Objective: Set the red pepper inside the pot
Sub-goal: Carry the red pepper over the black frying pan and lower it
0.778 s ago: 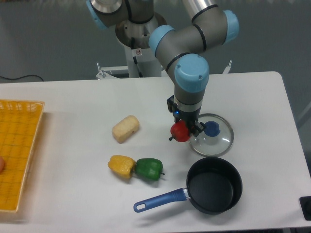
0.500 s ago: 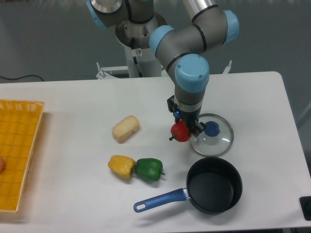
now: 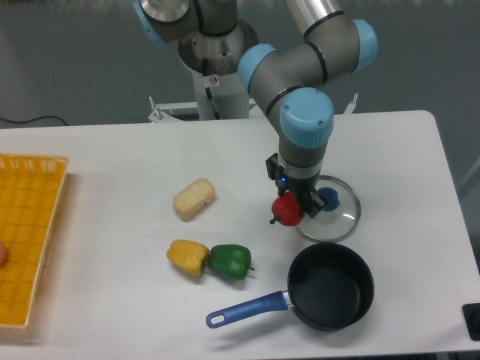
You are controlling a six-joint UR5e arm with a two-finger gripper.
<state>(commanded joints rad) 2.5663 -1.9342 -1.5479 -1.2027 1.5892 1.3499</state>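
Observation:
My gripper point(image 3: 294, 208) is shut on the red pepper point(image 3: 286, 211), a small glossy red toy with a dark stem pointing left, and holds it above the table at the left rim of the glass lid. The pot point(image 3: 331, 286), a round black shallow pan with a long blue handle point(image 3: 247, 308) pointing left, stands on the table in front and to the right of the gripper. The pot's inside looks bare.
A glass lid with a blue knob point(image 3: 328, 208) lies just right of the gripper. A green pepper point(image 3: 229, 260) and a yellow pepper point(image 3: 187, 256) lie side by side at the front left. A pale bread-like piece point(image 3: 194, 199) lies further back. A yellow basket point(image 3: 26, 232) stands at the far left.
The arm has moved a little to the right and toward the front, carrying the red pepper closer to the pot. Nothing else has moved.

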